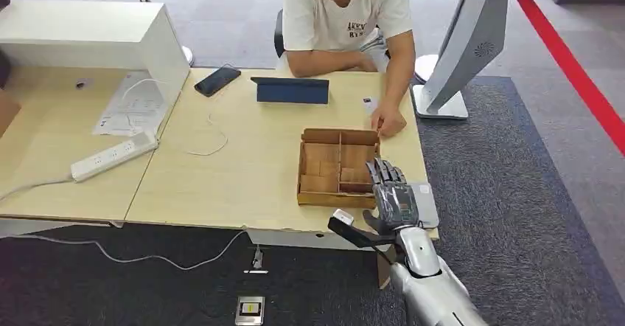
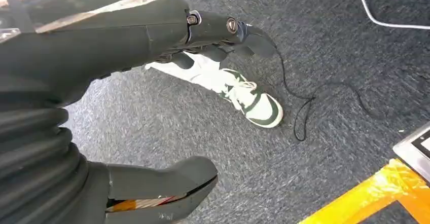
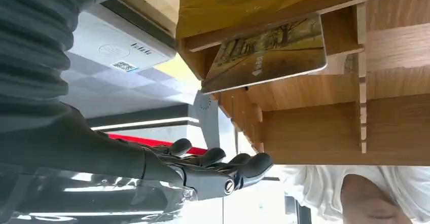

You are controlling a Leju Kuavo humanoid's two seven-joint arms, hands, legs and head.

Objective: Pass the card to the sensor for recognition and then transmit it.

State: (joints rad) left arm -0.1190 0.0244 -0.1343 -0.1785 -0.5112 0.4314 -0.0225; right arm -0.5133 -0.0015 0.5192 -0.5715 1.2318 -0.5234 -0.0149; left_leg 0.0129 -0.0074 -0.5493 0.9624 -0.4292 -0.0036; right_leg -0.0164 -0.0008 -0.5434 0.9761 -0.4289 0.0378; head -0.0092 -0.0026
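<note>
Fingers of your right hand stretch flat and apart, holding nothing, above the wooden box at 4 o'clock on the desk. Your card leans inside a box compartment. Beside it sits the grey sensor. Your left hand hangs empty, fingers spread.

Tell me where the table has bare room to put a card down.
The widest bare patch lies between the power strip and the wooden box, below the tablet. It is crowded at the box's right: the right hand, the sensor and a person's hand.
</note>
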